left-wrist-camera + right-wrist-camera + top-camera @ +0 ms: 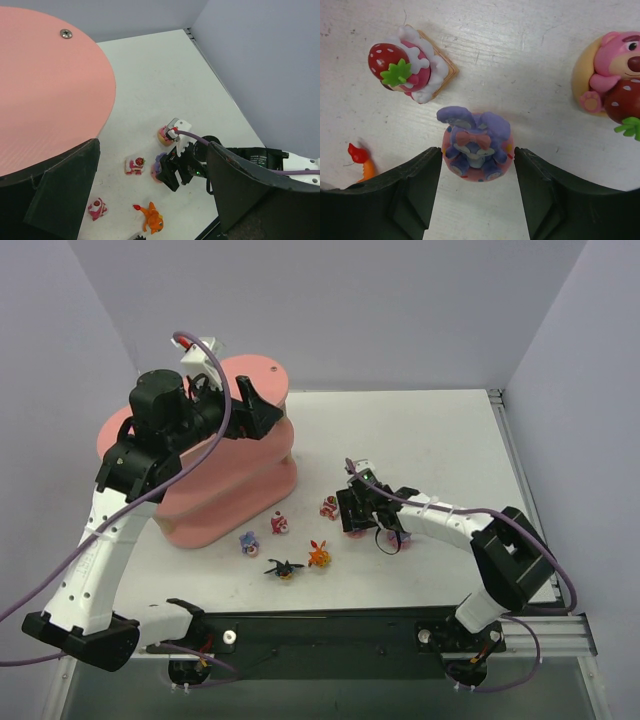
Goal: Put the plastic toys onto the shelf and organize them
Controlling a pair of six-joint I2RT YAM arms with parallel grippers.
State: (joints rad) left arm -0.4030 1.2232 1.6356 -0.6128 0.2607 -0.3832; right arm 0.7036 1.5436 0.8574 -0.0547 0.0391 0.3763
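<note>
A purple long-eared bunny (476, 145) on a pink base stands on the table between the fingers of my right gripper (477, 154). The jaws flank its base closely, with a sliver of table still showing on the right side. In the top view my right gripper (357, 518) is low over the table, right of the shelf (225, 490). My left gripper (262, 410) hangs open above the shelf's top board (45, 90), with nothing in it. A strawberry toy (410, 65), a pink bear (615, 85) and an orange toy (152, 216) stand close by.
More toys stand in front of the shelf: a pink-red one (280, 524), a blue bunny (249, 542) and a black-yellow spiky one (285, 568). The table's right edge has a metal rail (515, 460). Walls close in the back and both sides.
</note>
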